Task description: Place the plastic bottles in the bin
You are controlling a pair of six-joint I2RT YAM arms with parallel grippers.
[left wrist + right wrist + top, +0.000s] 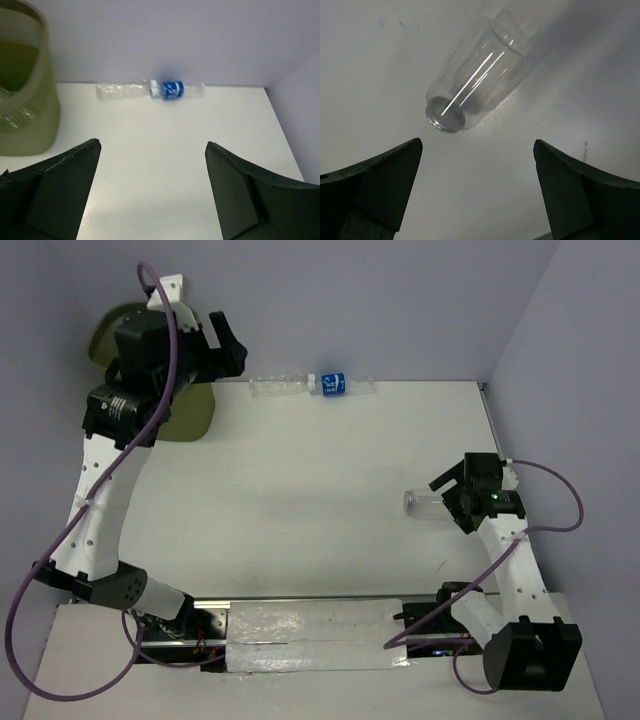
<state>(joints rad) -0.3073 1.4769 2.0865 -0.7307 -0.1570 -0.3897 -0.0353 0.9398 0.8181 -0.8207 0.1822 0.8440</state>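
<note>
Clear plastic bottle [475,75], on its side just ahead of right gripper [477,150]; jaws spread, holding nothing. Advance, straddle mid-body, close gently: thin wall probably slips.

Table [330,490] middle: left open for passage. Far left corner: taken up by bin [192,418]. Back wall [380,300]: lined by crinkled bottle [275,386] and labelled bottle [335,384]. Right side: lone bottle [422,502] laid flat.

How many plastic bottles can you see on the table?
3. A clear bottle and a blue-labelled bottle lie end to end by the back wall. A third bottle lies just ahead of the right gripper. More may be hidden inside the bin.
</note>
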